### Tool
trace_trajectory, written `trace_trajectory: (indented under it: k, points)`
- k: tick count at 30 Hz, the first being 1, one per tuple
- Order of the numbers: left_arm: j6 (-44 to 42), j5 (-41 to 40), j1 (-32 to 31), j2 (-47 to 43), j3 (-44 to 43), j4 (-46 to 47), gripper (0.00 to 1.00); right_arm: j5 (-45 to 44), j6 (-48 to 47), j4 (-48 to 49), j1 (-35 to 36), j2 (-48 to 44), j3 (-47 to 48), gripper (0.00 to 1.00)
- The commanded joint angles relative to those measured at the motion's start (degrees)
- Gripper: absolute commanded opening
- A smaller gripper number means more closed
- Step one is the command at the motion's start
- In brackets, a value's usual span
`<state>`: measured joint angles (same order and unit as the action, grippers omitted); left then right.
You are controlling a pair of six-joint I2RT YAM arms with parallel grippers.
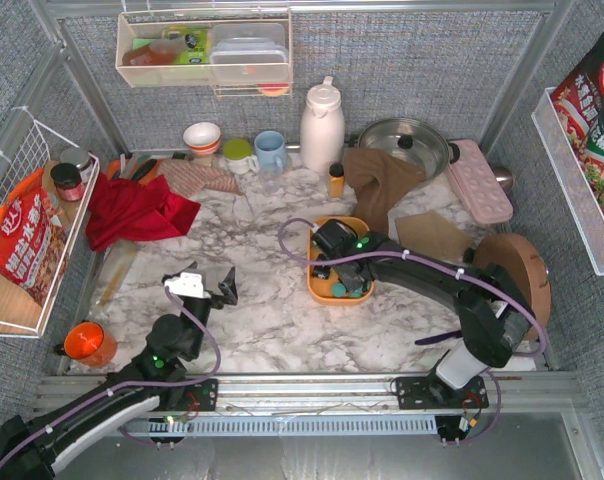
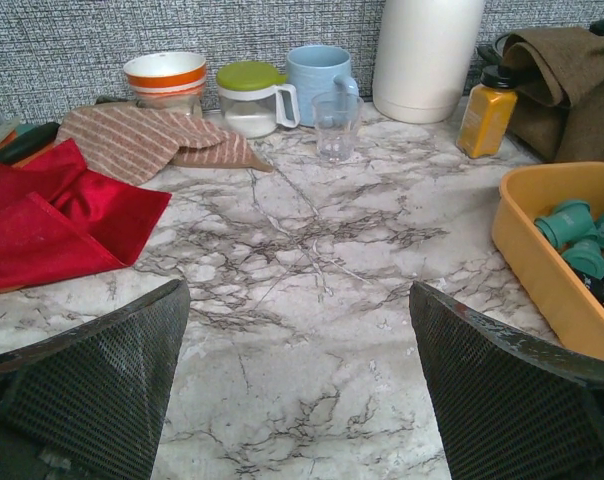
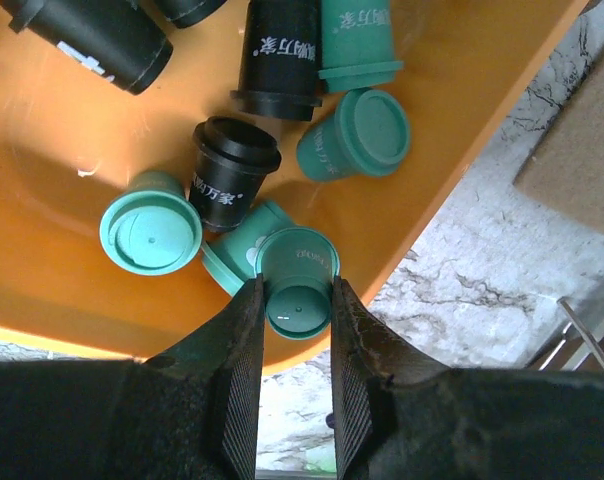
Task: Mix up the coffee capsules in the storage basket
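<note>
The capsules [image 3: 362, 130], teal and black, lie jumbled in the orange basket [image 3: 52, 200]. Only the right wrist view shows one teal capsule [image 3: 298, 262] pinched between the right gripper's [image 3: 296, 300] fingers, near the rim. From above, that gripper covers most of the basket. The left gripper [image 2: 300, 330] hovers spread wide, well apart, over the marble table [image 1: 272, 330], inside grey woven walls [image 1: 382, 60].

The left gripper [image 2: 300, 300] hung over bare marble table [image 2: 312, 380], its meshed fingers [image 2: 92, 390] spread wide with nothing between them. Ahead to its right sat the storage basket [image 2: 542, 260] holding teal coffee capsules [image 2: 567, 222], perhaps a black one too. Ahead left lay a red cloth [image 2: 52, 220]; farther ahead stood a clear glass [image 2: 336, 125] and a blue mug [image 2: 317, 72].
</note>
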<state>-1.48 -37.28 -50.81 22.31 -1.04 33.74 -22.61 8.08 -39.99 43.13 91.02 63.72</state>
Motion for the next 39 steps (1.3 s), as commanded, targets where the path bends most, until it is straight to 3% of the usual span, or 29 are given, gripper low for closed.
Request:
trace_trajectory:
  k: [1,19,28,33,37,39]
  points:
    - [-0.1,0.5,0.0,0.0,0.0,0.8,0.99,2.0,1.0,3.3,-1.3,-0.6,-0.8,0.28]
    - [-0.1,0.4,0.1,-0.6,-0.2,0.1,0.99,13.3,4.4,11.0,-5.9,2.4,-3.6,0.28]
    - [-0.2,0.3,0.1,-0.3,-0.1,0.4,0.99,11.2,4.4,8.0,-5.9,-4.2,-2.8,0.56]
    - [-0.2,0.3,0.0,-0.4,-0.1,0.4,0.99,9.0,3.8,5.7,-5.9,-10.2,-1.0,0.80]
    - [-0.2,0.5,0.1,-0.7,-0.2,0.1,0.99,0.0,2.1,9.0,-5.9,-17.7,-3.0,0.86]
    - [-0.2,0.6,0.1,-0.8,-0.2,0.0,0.99,-6.3,0.7,13.8,-5.9,-22.6,-6.9,0.98]
